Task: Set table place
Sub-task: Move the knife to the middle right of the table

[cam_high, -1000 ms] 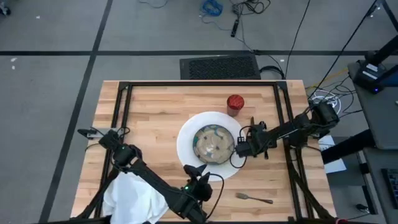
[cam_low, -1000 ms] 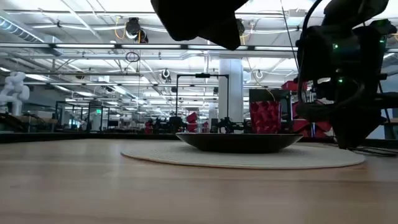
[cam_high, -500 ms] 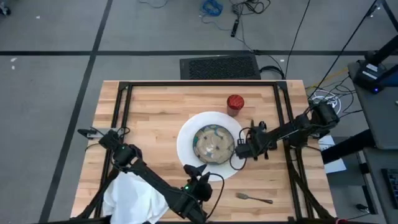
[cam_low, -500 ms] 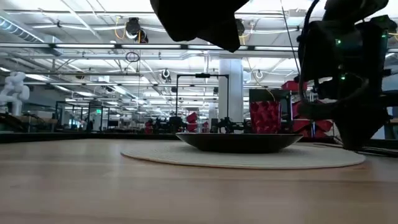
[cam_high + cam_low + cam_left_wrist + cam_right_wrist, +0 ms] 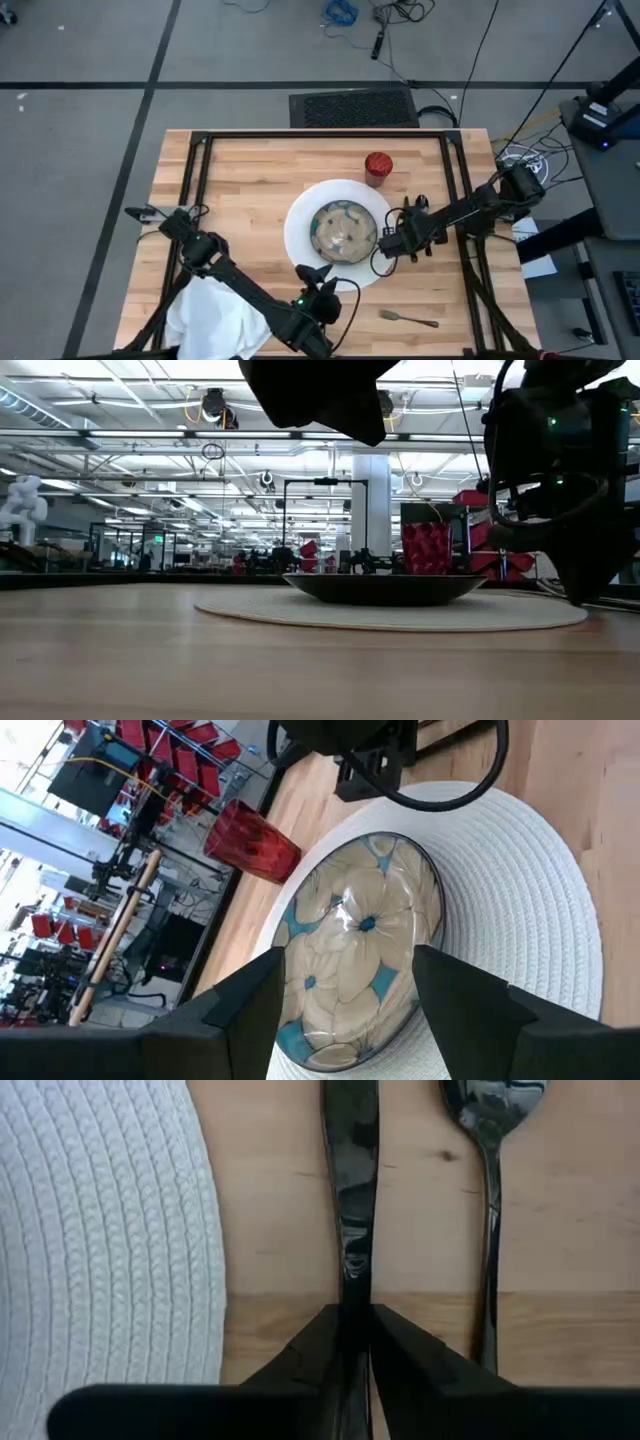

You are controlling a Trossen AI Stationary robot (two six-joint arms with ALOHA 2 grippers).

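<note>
From above I see grey carpet floor [image 5: 90, 60] crossed by dark seam lines. At twelve o'clock beyond the work surface lies a black ribbed mat [image 5: 352, 107], and farther out a blue cable coil [image 5: 340, 12] among black leads. At three o'clock stands a grey bench [image 5: 612, 110]. Level across, a white pillar [image 5: 371, 510], bright ceiling strip lights [image 5: 120, 430] and red racks [image 5: 312, 552].

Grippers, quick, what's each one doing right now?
Left gripper: open, empty, above the bowl.
Right gripper: shut on the knife, beside the plate.
</note>
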